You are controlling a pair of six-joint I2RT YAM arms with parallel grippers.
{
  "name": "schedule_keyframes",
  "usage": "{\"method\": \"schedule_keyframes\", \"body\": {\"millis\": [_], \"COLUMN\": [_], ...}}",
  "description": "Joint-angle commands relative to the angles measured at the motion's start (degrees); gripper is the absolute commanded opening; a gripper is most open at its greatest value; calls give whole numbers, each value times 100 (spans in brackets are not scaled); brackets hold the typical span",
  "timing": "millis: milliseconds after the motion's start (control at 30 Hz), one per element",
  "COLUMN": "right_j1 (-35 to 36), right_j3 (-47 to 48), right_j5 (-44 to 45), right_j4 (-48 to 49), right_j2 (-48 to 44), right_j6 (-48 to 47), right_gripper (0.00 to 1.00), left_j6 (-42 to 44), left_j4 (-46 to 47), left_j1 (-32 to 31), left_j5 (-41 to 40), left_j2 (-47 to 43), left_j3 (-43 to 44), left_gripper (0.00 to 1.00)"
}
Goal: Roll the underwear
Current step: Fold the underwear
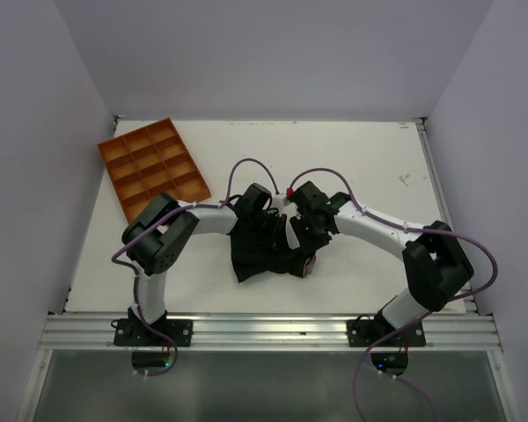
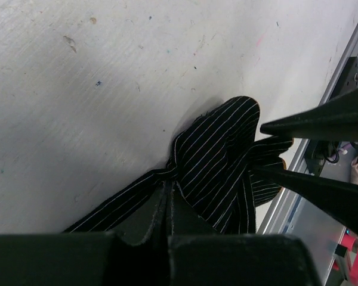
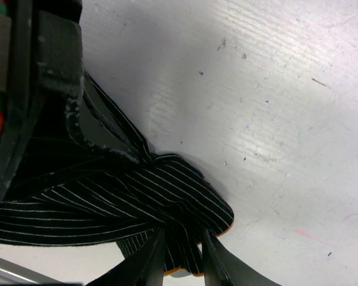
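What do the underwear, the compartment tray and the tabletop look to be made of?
Underwear: soft fabric, black with thin white pinstripes, matte; it bunches and folds. Compartment tray: orange, probably moulded plastic, with uniform thin dividers. Tabletop: hard white matte board, finely grained, scuffed and speckled; exact material unclear.

The underwear (image 1: 257, 260) is black cloth with thin white pinstripes and an orange edge. It is bunched into a crumpled, loosely folded lump, with one broad panel spreading out of it. It lies on the white table (image 1: 370, 158), near the front edge, about midway across.
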Motion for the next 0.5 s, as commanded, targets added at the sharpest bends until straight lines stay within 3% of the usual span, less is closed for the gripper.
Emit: {"method": "schedule_keyframes", "body": {"millis": [0,200,467], "right_j1": [-46,-117,-240], "right_j3": [223,338,417], "right_j5": [110,-48,-469], "right_j4": [-75,-5,12], "right_j2": [73,240,521], "right_j6": [-354,-522,-627], "right_gripper": [35,43,43], "left_j6": [388,519,607], "left_j4": [-368,-439,-509], "left_j1": [-66,-66,-66], "left_j5": [-142,-90,-90], "left_j2": [80,151,265], "left_j3": [-121,-51,11], "left_gripper": [0,0,0]}}
